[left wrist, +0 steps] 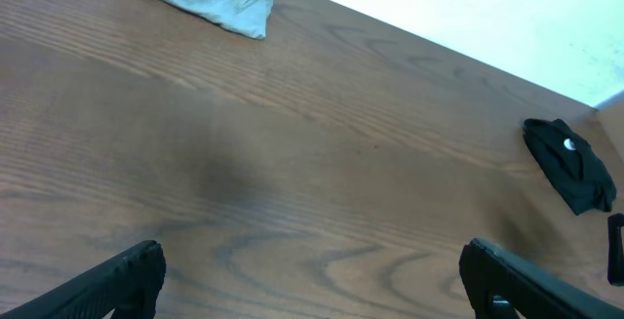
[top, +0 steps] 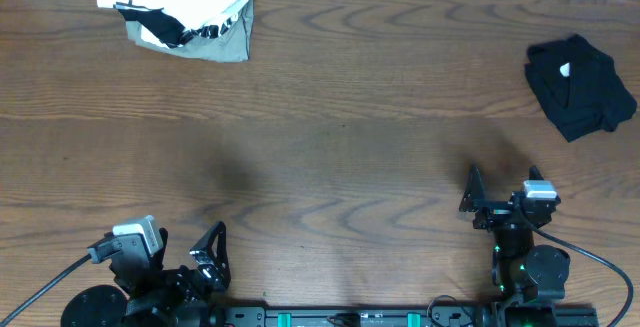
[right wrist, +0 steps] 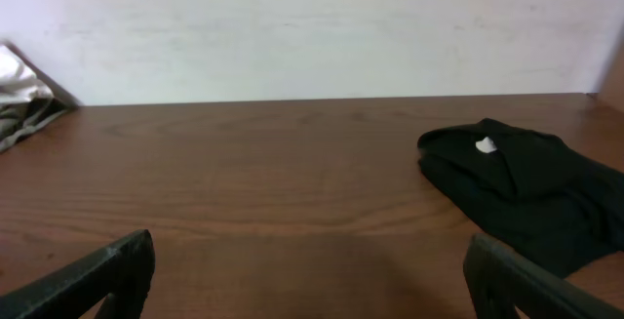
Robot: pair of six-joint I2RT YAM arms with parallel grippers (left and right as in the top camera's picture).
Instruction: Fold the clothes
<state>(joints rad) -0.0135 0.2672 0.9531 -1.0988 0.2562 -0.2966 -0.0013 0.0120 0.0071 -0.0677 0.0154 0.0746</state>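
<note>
The wooden table (top: 330, 117) carries a clothes heap (top: 185, 12), white, black-printed and olive-grey, at its far left corner and a folded black garment (top: 580, 87) near its right edge. The left gripper (left wrist: 312, 295) and right gripper (right wrist: 312, 285) sit at the near edge, jaws spread wide, holding nothing.

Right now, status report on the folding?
Left gripper open, right gripper open, both empty. Black garment far right, white pile far left, untouched. Nothing in the way.
</note>
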